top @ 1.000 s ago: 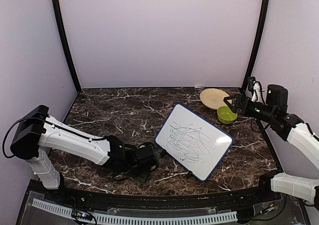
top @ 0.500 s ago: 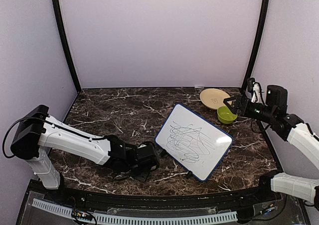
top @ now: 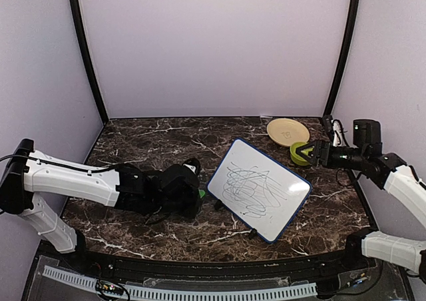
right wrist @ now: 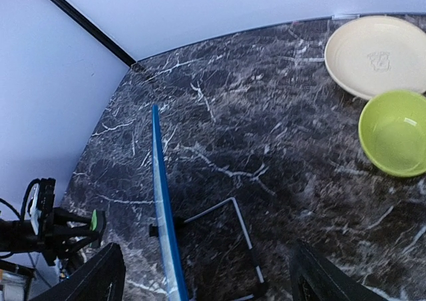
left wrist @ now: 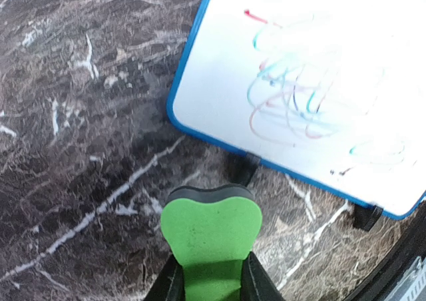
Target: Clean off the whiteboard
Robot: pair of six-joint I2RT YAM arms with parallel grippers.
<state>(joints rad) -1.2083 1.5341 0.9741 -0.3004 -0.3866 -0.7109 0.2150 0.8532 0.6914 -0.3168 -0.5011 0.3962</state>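
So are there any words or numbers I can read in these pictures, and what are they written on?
There is nothing here that can be read as a word or number.
On the white rectangular whiteboard with a blue frame: only coloured scribbles, no letters.
On the round tan plate: a faint mark in the middle, too blurred to read.
On the green foam eraser: nothing written.

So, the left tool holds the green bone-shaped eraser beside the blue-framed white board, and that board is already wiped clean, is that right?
Not quite: the blue-framed rectangular whiteboard is not clean; the top external view shows scribbled marker lines across its middle. The rest holds: the left tool grips the green bone-shaped eraser beside the board.
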